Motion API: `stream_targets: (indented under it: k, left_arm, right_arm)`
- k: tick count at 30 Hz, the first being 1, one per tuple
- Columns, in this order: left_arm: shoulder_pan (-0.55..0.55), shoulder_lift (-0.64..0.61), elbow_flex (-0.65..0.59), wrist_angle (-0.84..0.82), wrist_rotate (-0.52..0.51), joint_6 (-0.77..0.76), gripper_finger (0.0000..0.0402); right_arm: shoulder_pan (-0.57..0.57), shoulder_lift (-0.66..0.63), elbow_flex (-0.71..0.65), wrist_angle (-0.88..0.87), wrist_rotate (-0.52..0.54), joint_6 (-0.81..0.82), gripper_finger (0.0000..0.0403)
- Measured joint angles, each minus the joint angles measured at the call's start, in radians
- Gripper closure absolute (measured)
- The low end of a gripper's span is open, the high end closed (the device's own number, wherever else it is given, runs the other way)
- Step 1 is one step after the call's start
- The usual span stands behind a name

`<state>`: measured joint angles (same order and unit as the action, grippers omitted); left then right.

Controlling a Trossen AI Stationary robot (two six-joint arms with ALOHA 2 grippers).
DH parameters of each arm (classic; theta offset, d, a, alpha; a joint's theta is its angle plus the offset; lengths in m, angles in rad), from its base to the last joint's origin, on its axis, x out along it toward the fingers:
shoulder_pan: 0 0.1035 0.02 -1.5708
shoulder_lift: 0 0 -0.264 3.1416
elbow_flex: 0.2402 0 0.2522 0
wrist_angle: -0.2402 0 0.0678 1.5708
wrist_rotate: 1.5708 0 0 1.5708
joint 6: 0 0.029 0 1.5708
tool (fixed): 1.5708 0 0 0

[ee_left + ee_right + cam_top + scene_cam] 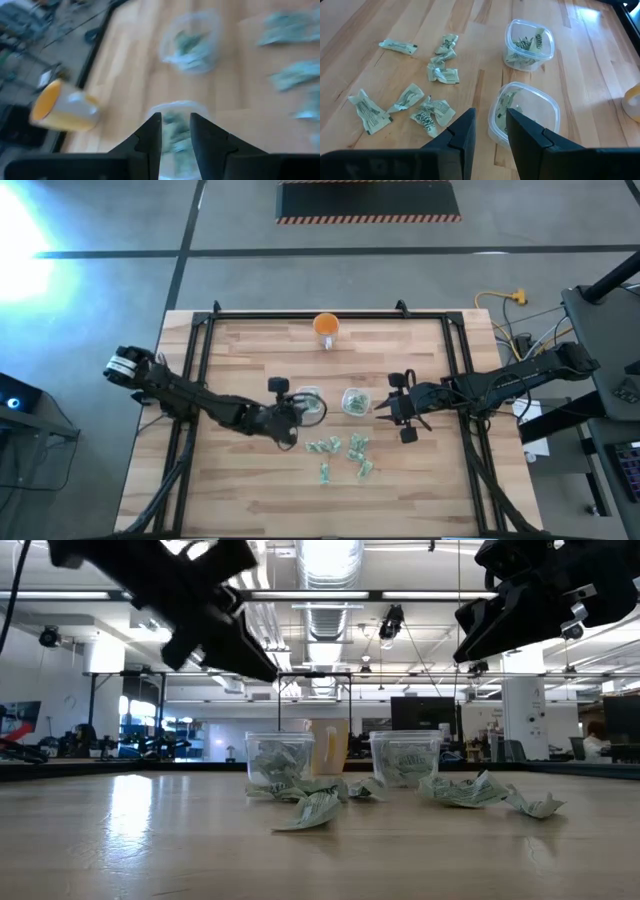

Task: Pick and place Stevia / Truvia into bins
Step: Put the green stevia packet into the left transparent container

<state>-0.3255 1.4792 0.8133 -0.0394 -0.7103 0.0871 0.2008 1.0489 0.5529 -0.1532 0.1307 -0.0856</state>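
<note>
From above, no writing on the sachets (340, 455) was legible; they lay loose at lower centre, more inside both bins (355, 401). The left gripper (296, 420) hovered beside the left bin (309, 402). In the wrist views, both it and the right gripper (489, 131) stood slightly parted, holding nothing.

A wooden table (250, 480) stands on a grey concrete floor (400, 270) with a hazard-striped mat (368, 200); behind it, ceiling ducts (330, 600), strip lights and distant desks.
</note>
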Motion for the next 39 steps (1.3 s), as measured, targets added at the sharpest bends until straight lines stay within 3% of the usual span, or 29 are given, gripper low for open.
stream_targets:
  k: [7, 13, 21, 29, 33, 39]
  left_arm:
    - [-0.095, -0.003, -0.013, 0.083, 0.184, -0.002, 0.0317]
    - [-0.133, 0.07, -0.025, 0.208, 0.213, -0.002, 0.0317]
    - [-0.134, 0.187, -0.025, 0.264, 0.232, -0.002, 0.0317]
    - [-0.12, 0.222, -0.028, 0.278, 0.266, -0.029, 0.0317]
    - [-0.12, 0.222, -0.028, 0.277, 0.266, -0.029, 0.0317]
    - [-0.12, 0.222, -0.029, 0.275, 0.268, -0.029, 0.0317]
  right_arm:
    - [0.0, 0.0, -0.002, 0.001, 0.0, 0.009, 0.0305]
    - [0.0, 0.0, -0.003, 0.003, -0.001, 0.028, 0.0305]
    - [0.0, 0.0, -0.011, 0.006, 0.0, 0.034, 0.0305]
    - [0.0, 0.0, -0.021, 0.01, -0.006, 0.052, 0.0305]
    - [0.0, 0.001, -0.055, 0.067, -0.123, 0.121, 0.0305]
    - [0.024, 0.09, -0.147, 0.363, -0.387, 0.117, 0.0305]
